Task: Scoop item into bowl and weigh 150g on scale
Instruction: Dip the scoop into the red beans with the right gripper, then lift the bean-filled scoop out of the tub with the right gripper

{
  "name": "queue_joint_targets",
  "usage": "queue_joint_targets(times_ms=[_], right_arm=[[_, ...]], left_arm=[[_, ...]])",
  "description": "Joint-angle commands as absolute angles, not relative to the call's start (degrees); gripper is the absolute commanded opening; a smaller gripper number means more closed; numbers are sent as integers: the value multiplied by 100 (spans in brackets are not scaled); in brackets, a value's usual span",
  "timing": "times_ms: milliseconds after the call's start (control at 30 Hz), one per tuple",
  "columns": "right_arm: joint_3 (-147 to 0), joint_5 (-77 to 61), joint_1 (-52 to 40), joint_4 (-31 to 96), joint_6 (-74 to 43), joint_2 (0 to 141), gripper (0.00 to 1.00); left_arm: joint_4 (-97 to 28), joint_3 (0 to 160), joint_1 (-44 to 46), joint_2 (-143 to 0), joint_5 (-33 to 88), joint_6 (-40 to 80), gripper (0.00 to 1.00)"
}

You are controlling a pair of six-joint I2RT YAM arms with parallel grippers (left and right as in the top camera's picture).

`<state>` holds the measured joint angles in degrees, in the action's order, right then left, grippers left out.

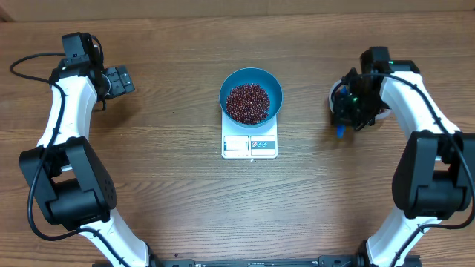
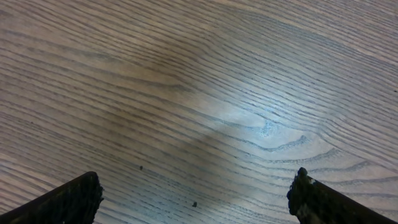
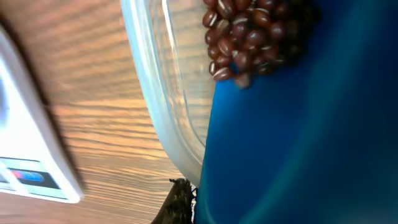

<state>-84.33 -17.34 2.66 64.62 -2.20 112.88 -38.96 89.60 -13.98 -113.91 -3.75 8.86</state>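
Blue scoop [image 3: 298, 137] | beans [image 1: 248, 102] in bowl [image 1: 275, 86] | bowl on scale [image 1: 249, 146] | left end effector [image 2: 196, 180] spread

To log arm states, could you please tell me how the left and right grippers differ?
The left gripper is open; the right gripper is shut. The left holds nothing over the table; the right grips the scoop at the tub. Both are away from the bowl.

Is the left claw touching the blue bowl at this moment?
Apart. The overhead view shows the left claw far to the side of the bowl, with bare table between them.
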Motion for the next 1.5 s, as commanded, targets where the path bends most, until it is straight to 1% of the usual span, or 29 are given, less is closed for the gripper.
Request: queue_joint_targets(times_ms=[0, 67, 367, 600, 733, 867, 1000, 1200, 1233, 1333, 1467], right_arm=[[-8333, -3605, 294, 6427, -473, 11552, 4], [-8340, -3942, 467, 6302, -473, 11552, 4], [-8635, -4619, 1007, 6104, -716, 11552, 4], [-9098, -4619, 1299, 6184, -711, 11542, 4], [-9212, -4694, 1393, 6219, -921, 11542, 4], [-9212, -5015, 1529, 6392, -873, 11535, 4], [-9212, -4952, 1708, 6757, -847, 11535, 4], [-9212, -4160, 1728, 7356, -692, 11535, 6], [-9212, -4248, 1728, 7352, -548, 11535, 4], [-9212, -4823, 1728, 7369, -45, 11531, 4], [-9214, -4882, 1824, 7424, 165, 11528, 4]], left_arm=[[-3874, 9013, -1382, -11389, -447, 860, 100], [-3874, 9013, -1382, -11389, -447, 858, 99], [-3874, 9013, -1382, -11389, -447, 860, 100], [-3876, 9013, -1382, -11389, -447, 858, 99], [-3874, 9013, -1382, -11389, -447, 860, 100], [-3874, 9013, -1382, -11389, -447, 858, 100], [-3876, 9013, -1382, -11389, -447, 858, 100], [-3874, 9013, -1382, -11389, -447, 860, 100], [-3874, 9013, -1382, -11389, -447, 858, 100], [-3876, 9013, -1382, -11389, -447, 858, 99], [-3874, 9011, -1382, -11389, -447, 858, 100]])
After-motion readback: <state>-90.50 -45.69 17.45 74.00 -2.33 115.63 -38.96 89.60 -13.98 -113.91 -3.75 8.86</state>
